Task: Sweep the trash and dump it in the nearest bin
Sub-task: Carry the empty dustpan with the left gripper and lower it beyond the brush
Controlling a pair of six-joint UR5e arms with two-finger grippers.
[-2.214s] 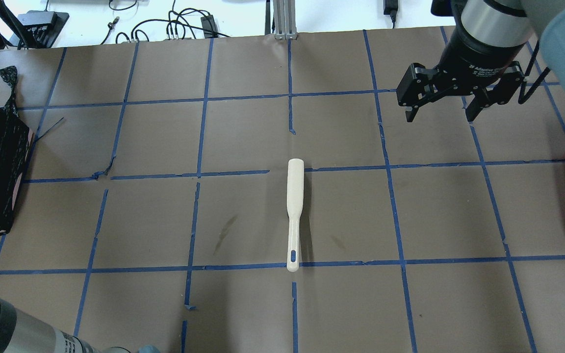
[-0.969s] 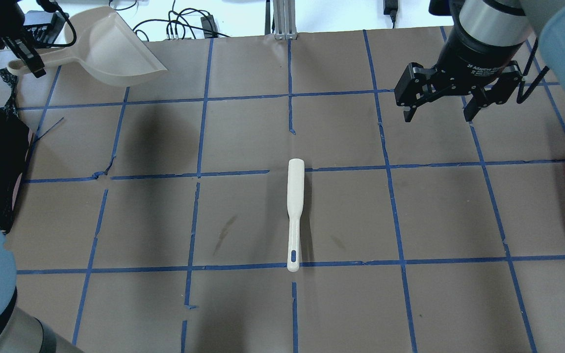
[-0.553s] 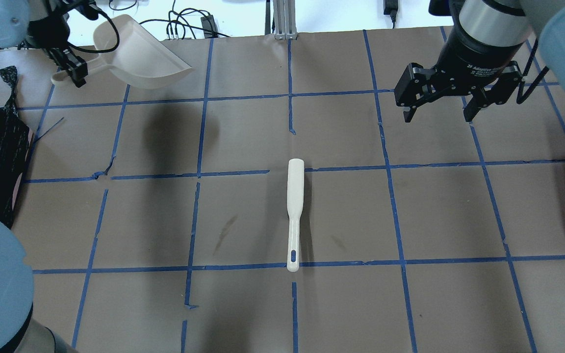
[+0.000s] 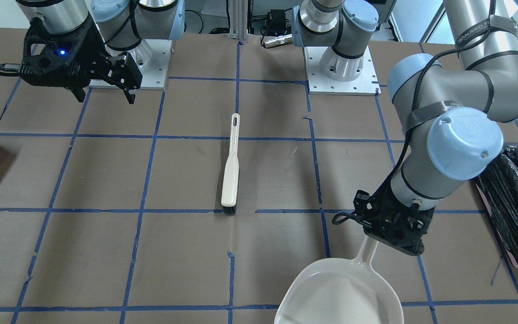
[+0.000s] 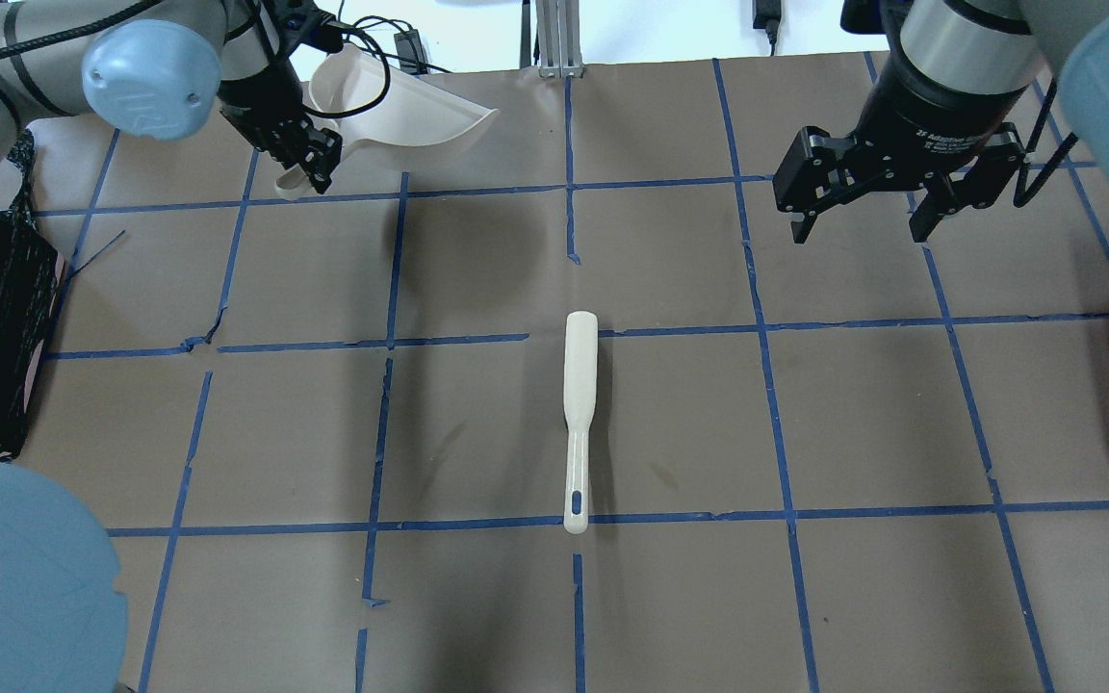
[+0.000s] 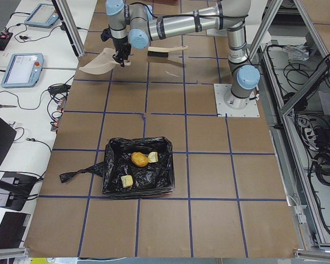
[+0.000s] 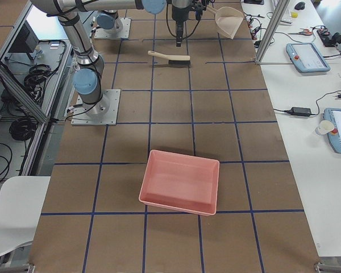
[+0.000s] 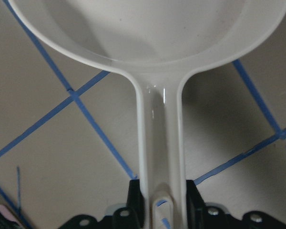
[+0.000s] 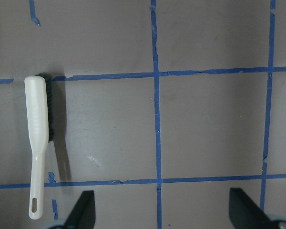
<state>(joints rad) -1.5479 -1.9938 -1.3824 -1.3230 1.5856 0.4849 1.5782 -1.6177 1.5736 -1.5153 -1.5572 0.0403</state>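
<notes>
Now the left tool, clenched on the cream plastic dustpan, has swung right, off the black-lined bin; the trash lies inside, so dumping looks done. The right tool is released.

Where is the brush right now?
In the overhead view the brush lies flat and unheld near the centre of the table, handle end toward the robot. The open right gripper hovers farther out on its right.

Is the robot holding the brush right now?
No, the brush lies alone on the table; the right gripper hangs open off to one side, and the left gripper holds the dustpan.
</notes>
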